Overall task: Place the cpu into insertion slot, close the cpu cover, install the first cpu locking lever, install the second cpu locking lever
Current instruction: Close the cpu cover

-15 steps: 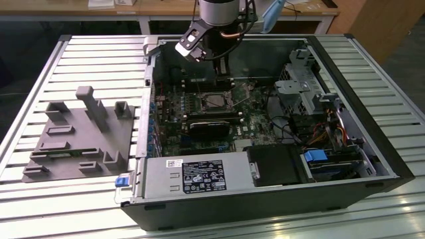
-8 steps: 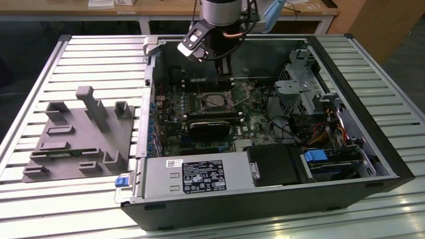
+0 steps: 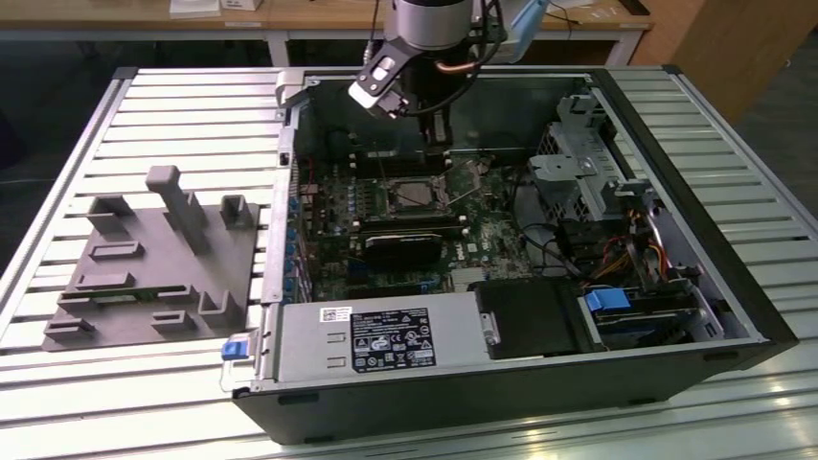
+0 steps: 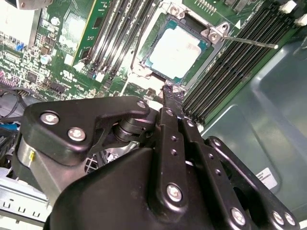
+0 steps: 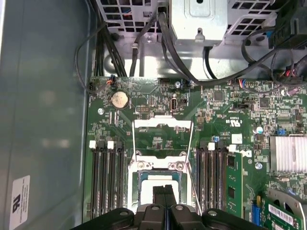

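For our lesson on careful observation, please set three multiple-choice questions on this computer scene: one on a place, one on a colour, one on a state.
1. Where is the chip? A in the socket B on the floor C in a hand
2. The rack beside the case is: A red B grey C yellow
3. The cover is: A shut B swung open C missing
Answers: 1 A, its pale face sits within the socket's rim; 2 B, plain grey in the exterior view; 3 B, its frame lies back beyond the chip.

grey jig [image 3: 153, 259] on slat table [image 3: 115, 402] | PSU [image 3: 313, 350] in PC case [image 3: 511, 393] | prob. coin cell [image 5: 120, 99]
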You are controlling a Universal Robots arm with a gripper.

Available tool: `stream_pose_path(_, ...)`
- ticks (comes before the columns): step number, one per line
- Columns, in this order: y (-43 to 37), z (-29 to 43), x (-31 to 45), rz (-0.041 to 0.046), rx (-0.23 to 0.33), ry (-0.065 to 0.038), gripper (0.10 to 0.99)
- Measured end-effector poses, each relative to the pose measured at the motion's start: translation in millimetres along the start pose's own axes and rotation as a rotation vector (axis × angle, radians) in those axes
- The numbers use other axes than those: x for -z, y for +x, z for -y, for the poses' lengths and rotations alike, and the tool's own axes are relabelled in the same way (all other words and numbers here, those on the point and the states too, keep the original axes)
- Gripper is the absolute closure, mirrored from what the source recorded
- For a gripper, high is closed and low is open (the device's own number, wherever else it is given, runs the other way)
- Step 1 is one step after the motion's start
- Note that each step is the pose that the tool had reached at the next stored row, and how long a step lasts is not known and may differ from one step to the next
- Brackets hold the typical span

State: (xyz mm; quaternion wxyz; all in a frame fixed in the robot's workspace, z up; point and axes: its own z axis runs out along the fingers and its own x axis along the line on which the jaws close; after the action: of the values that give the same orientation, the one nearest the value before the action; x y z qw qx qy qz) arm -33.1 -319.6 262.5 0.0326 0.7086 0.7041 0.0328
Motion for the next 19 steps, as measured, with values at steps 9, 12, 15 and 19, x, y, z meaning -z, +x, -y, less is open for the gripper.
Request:
stream_pose_path(9,0.1,-8.8,-0.8,0.0000,0.000,0.000,0.984)
stream_pose_path(12,0.1,-10.9,-1.0,0.0000,0.000,0.000,0.984)
stream_pose_path(15,0.1,-13.0,-1.2,0.0000,0.000,0.000,0.984)
stream_pose_path(19,0.1,-16.7,-1.6,0.0000,0.000,0.000,0.984)
